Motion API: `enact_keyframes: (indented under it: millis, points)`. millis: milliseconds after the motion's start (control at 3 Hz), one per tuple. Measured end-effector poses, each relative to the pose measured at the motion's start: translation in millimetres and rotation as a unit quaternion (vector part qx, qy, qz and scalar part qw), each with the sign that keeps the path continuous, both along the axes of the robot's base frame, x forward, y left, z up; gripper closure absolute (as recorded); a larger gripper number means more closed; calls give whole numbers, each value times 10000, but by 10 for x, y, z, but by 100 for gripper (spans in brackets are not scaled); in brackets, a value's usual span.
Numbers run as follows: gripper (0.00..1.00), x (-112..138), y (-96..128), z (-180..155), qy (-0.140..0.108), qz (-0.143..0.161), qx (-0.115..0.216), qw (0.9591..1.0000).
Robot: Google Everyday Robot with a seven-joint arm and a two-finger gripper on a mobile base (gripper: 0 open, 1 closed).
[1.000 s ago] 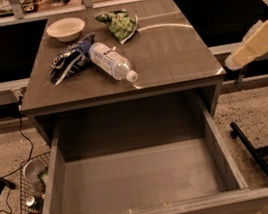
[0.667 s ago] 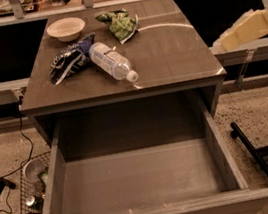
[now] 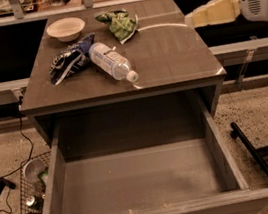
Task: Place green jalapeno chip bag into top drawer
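A: Where's the gripper (image 3: 192, 19)?
B: Far right, over the back right edge of the cabinet top (image 3: 172, 62), tip aimed left. Nothing in it afaict; can't tell if it's open or closed
A: And the green chip bag (image 3: 120, 24)?
B: Back of the top, just right of the bowl (image 3: 66, 28), near the bottle (image 3: 111, 62) but apart from it. Drawer (image 3: 135, 179) stands open below w/ a bare bottom, so the bag isn't in yet
A: Tips for the grab?
B: Imo come in from the right, drop onto the crumpled middle & pinch a fold. Steer clear of the bottle & the blue-white bag (image 3: 69, 62)
A: Any writing?
B: None legible. Pale print on both bags, bottle label unreadable
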State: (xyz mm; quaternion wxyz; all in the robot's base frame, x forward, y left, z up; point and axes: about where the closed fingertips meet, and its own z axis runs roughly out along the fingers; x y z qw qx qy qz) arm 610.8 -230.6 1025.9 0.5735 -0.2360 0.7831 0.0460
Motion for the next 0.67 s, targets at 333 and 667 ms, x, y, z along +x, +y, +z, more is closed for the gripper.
enact_keyframes:
  millis: [333, 667]
  points:
    - [0, 138, 83, 90, -452, -316, 457, 9974]
    - [0, 200, -1, 305, -852, -528, 522, 9936]
